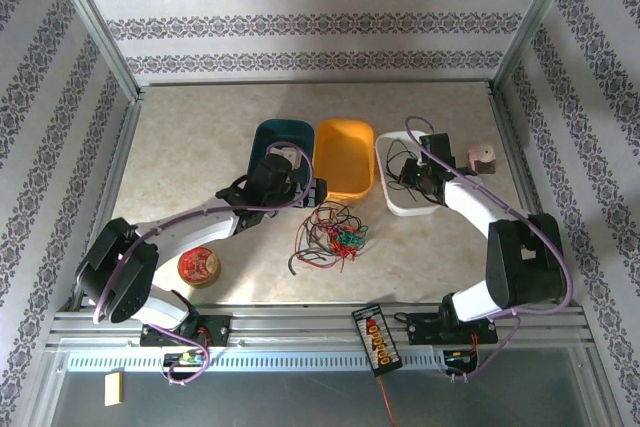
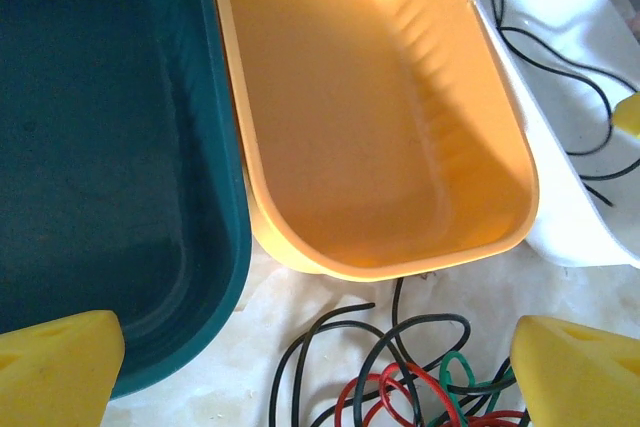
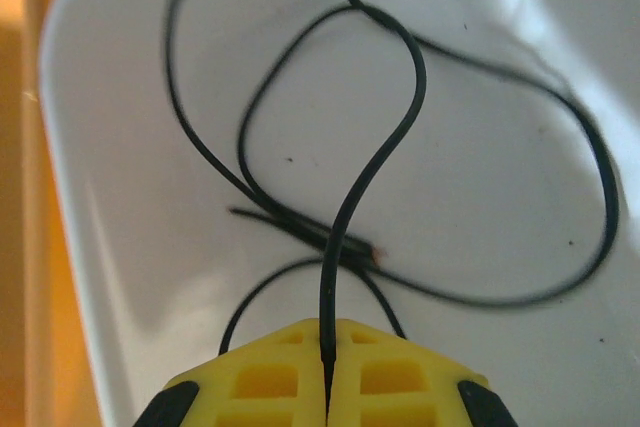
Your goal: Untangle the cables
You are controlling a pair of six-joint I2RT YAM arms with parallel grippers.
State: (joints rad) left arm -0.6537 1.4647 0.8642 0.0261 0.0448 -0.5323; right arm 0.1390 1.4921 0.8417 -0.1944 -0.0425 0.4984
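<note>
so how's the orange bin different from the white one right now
The orange bin is empty; the white bin has a looped black cable in it. The right gripper is over the white bin, shut on that cable; no gripper reaches into the orange bin. The orange bin is in the middle of the row, next to the teal bin; the white bin is at the right end. Both are open, rounded tubs standing side by side.

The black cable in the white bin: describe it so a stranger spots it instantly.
At the table's far side, find the white bin, right of the orange bin. Inside loops a thin black cable, pinched by the right pincer. Unlike the red, green and black tangle on the table, it sits inside a bin.
</note>
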